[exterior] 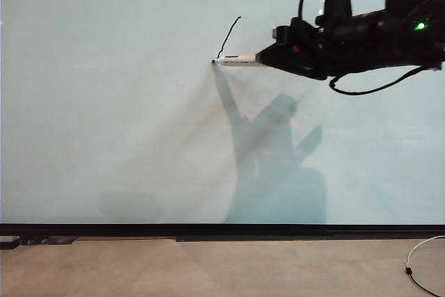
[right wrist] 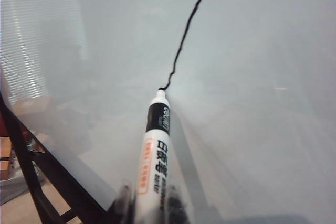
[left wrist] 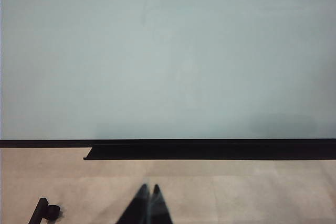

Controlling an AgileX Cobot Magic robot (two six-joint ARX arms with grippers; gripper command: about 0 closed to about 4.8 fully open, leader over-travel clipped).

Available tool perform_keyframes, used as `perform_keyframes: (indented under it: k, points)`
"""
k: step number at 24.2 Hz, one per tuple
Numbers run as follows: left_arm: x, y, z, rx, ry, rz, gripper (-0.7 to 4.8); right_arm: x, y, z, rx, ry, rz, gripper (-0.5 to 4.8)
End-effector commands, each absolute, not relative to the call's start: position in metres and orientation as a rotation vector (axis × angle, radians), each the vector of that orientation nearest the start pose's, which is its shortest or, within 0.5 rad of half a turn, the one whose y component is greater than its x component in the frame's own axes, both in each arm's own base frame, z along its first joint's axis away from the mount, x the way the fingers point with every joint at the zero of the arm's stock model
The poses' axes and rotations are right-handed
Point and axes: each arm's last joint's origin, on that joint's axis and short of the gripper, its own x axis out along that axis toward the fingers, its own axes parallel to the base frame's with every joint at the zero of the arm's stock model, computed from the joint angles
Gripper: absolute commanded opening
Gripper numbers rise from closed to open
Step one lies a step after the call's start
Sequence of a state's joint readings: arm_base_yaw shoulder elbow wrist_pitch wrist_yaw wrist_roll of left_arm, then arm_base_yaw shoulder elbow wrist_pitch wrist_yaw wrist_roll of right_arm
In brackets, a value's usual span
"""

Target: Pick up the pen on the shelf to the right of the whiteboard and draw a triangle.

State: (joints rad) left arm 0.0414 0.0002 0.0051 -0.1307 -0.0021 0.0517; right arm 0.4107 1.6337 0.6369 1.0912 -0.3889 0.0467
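My right gripper [exterior: 268, 57] clamps the slim white pen [right wrist: 155, 156], tip on the glossy pale whiteboard [exterior: 104, 102] ending one black stroke [right wrist: 184, 40]. Uneven pressure could break the line. My left gripper [left wrist: 148, 203] rests closed, low.

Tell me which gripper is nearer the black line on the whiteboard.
Right. The right gripper holds the pen, its tip at the line's lower end. The left gripper is shut, low before the whiteboard's bottom rail, away from the line.
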Motion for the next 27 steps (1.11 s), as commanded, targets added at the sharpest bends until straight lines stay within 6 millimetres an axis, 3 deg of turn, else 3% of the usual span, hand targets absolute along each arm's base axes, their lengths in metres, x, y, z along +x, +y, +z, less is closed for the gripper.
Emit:
perform_keyframes:
  k: [1, 8, 27]
  points:
    - [0.097, 0.004, 0.155, 0.05, 0.111, 0.038, -0.05, 0.291, 0.142, 0.203, 0.056, -0.088, 0.8, -0.03]
    - [0.097, 0.004, 0.155, 0.05, 0.111, 0.035, -0.05, 0.298, 0.154, 0.19, 0.059, -0.045, 0.826, -0.03]
    - [0.097, 0.004, 0.155, 0.05, 0.111, 0.035, -0.05, 0.308, 0.165, 0.166, 0.081, 0.028, 0.847, -0.03]
